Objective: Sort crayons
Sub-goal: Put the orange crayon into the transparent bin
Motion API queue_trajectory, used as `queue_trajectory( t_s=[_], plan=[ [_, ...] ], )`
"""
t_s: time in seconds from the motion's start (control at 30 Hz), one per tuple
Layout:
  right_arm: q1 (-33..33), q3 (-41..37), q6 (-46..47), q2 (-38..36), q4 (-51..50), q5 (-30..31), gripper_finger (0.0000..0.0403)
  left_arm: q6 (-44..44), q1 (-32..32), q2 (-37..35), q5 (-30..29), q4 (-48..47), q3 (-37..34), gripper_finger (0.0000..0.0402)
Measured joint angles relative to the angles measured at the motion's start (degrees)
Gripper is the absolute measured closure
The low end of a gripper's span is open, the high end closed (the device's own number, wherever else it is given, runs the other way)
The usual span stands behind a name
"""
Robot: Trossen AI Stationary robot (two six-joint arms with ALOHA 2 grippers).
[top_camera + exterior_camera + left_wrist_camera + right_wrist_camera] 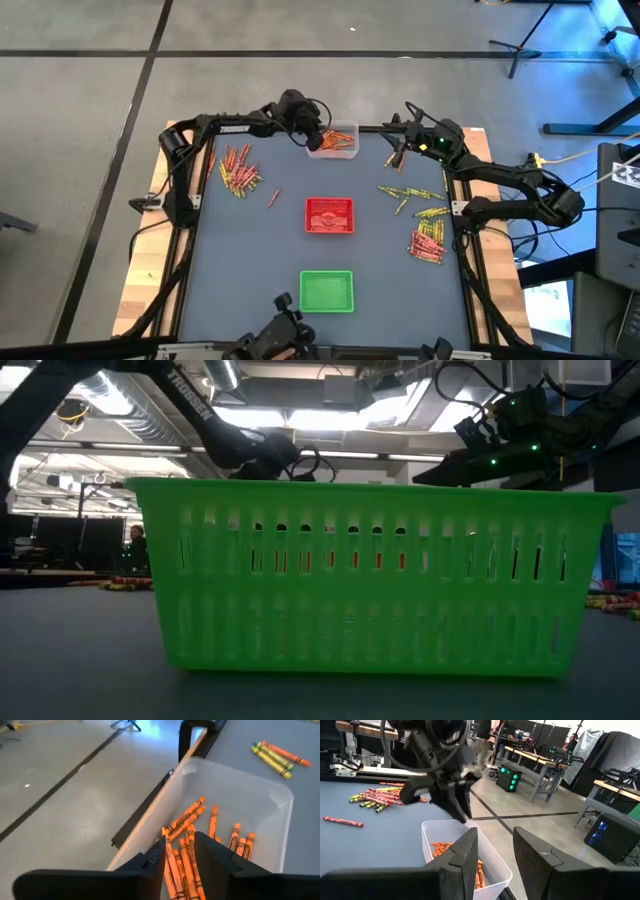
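Note:
A clear tray (340, 150) stands at the table's far edge with several orange crayons (190, 817) lying in it. My left gripper (180, 847) slants down into the tray from its left side, a little open. The orange crayons seen through its gap lie on the tray's floor. The right wrist view shows this gripper (460, 812) above the tray's rim (432, 827). My right gripper (398, 158) waits level to the right of the tray, open with nothing between its fingers (465, 855). Loose crayons lie in piles at the left (238, 170) and right (430, 240).
A red tray (329, 215) sits mid-table. A green tray (327, 291) stands nearer the front edge and fills the low view (370, 570). Yellow-green crayons (410, 195) lie scattered right of centre. A single red crayon (273, 197) lies left of the red tray.

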Motion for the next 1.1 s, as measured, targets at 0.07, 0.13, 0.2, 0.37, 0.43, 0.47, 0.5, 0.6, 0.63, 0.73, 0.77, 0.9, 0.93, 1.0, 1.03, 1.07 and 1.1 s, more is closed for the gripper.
queue_trajectory(
  t_s=[0.07, 0.13, 0.2, 0.37, 0.43, 0.47, 0.5, 0.6, 0.63, 0.73, 0.77, 0.9, 0.93, 1.0, 1.03, 1.07, 1.1],
  plan=[
    [0.0, 0.0, 0.0, 0.0, 0.01, 0.0, 0.0279, 0.19, 0.0, -2.04, -0.23, -1.88, 0.0, 0.0308],
    [0.0, 0.0, 0.0, 0.0, 0.01, 0.0, 0.0279, 0.54, 0.0, -4.22, -2.06, -3.94, 0.02, 0.0308],
    [0.0, 0.0, 0.0, 0.0, 0.01, 0.0, 0.0279, 0.52, 0.05, -6.86, -4.45, -7.37, 0.02, 0.0309],
    [0.0, 0.0, 0.0, 0.0, 0.01, 0.02, 0.0279, 0.52, 0.41, -13.72, -11.75, -16.04, 0.09, 0.031],
    [0.0, 0.0, 0.0, 0.0, 0.0, 0.02, 0.0279, 0.44, 0.78, -15.92, -14.6, -20.01, 0.09, 0.031],
    [0.0, 0.0, 0.0, 0.0, 0.0, 0.02, 0.0279, 0.12, 0.92, -16.8, -15.94, -22.06, 0.09, 0.031],
    [0.0, 0.0, 0.0, 0.0, 0.01, 0.02, 0.0279, -0.45, 1.21, -17.61, -17.0, -23.93, 0.09, 0.031],
    [0.0, 0.0, 0.0, 0.0, -0.01, 0.02, 0.0279, -3.24, 2.54, -19.25, -19.23, -30.77, 0.11, 0.031],
    [0.0, 0.0, 0.0, 0.0, -0.01, 0.02, 0.0279, -4.15, 3.07, -19.37, -19.79, -32.86, 0.11, 0.031],
    [0.0, 0.0, 0.0, 0.0, -0.03, 0.02, 0.0279, -6.77, 5.05, -19.3, -20.54, -40.12, 0.11, 0.031],
    [0.0, 0.0, 0.02, 0.0, -0.03, 0.02, 0.0279, -7.55, 5.82, -19.22, -20.52, -42.34, 0.11, 0.031],
    [0.0, -0.02, 0.02, 0.0, -0.03, 0.02, 0.0279, -11.12, 8.51, -18.0, -20.21, -48.93, -0.32, 0.031],
    [0.0, -0.02, 0.02, 0.0, -0.03, 0.02, 0.0279, -11.94, 9.04, -17.91, -20.18, -49.69, -0.63, 0.031],
    [0.0, -0.02, 0.02, 0.0, -0.03, 0.02, 0.0279, -13.52, 9.97, -17.85, -20.06, -49.95, -1.56, 0.031],
    [0.0, -0.02, 0.02, 0.0, -0.03, 0.02, 0.0279, -13.95, 10.52, -17.8, -19.51, -50.23, -2.39, 0.031],
    [0.0, -0.02, 0.02, 0.0, -0.03, 0.02, 0.0279, -14.58, 10.97, -17.72, -18.67, -50.55, -3.4, 0.031],
    [0.0, -0.02, 0.02, 0.0, -0.03, 0.02, 0.0279, -14.96, 11.39, -17.66, -17.46, -50.68, -4.38, 0.031]
  ],
)
